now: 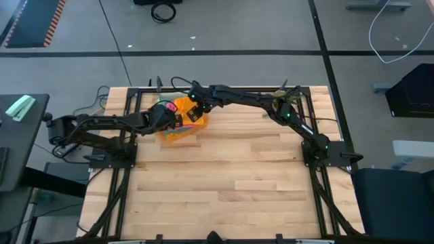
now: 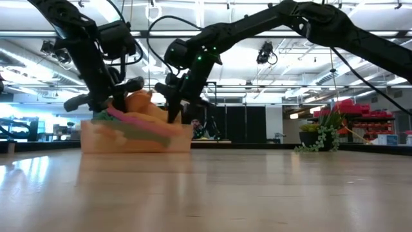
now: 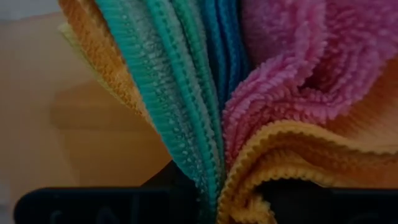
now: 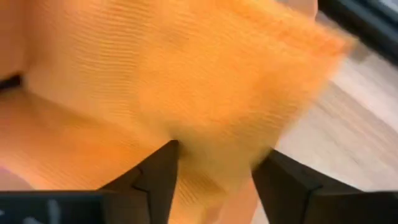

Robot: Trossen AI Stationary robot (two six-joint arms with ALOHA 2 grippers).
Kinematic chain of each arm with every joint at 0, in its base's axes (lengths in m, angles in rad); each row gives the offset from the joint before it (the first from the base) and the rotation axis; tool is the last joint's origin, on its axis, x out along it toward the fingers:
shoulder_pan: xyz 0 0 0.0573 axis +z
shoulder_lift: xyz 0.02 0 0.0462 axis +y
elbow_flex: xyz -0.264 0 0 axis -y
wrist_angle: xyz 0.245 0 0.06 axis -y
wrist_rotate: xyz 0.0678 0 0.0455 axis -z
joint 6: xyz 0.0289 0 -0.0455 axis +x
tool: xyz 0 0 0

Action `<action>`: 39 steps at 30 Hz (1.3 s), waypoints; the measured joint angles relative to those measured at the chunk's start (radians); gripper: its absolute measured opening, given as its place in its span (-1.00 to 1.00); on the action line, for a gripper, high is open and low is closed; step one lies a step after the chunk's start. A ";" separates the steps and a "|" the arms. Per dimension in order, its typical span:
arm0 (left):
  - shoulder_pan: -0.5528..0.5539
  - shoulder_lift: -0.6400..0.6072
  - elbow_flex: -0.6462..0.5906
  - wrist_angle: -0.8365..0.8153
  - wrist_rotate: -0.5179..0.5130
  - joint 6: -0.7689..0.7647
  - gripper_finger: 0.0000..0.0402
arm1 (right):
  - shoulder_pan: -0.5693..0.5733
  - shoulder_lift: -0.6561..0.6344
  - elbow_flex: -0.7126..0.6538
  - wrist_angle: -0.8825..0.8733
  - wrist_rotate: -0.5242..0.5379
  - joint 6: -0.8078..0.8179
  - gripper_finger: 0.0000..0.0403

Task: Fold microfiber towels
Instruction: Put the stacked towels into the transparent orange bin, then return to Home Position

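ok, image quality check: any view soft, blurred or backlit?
Right wrist view: orange towel smeared with blur, fingers sharper. Left wrist view: teal towel and pink towel crisp up close, the table behind them out of focus. Low view: bright ceiling lights leave the arms as silhouettes; foreground table soft. High view: evenly lit.

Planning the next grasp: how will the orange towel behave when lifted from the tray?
Probably floppy: the orange towel already bulges and drapes in folds. Likely light, with a fuzzy nap that should grip, not slip. It may drag the neighbouring pink towel along.
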 joint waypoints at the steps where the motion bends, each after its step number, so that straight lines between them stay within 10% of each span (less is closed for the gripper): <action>1: 0.000 -0.003 0.000 -0.009 0.001 -0.009 -0.60 | 0.000 0.000 0.005 -0.010 0.005 -0.011 0.01; 14: -0.019 -0.003 0.000 -0.074 0.034 -0.093 -0.51 | -0.012 -0.082 0.083 -0.097 0.016 -0.098 0.24; 30: -0.019 -0.213 0.001 -0.156 0.036 -0.069 0.46 | -0.041 -0.318 0.086 -0.223 0.092 -0.157 0.24; 39: -0.019 -0.422 0.016 -0.274 -0.050 -0.032 0.59 | -0.057 -0.310 0.086 -0.276 0.094 -0.179 0.24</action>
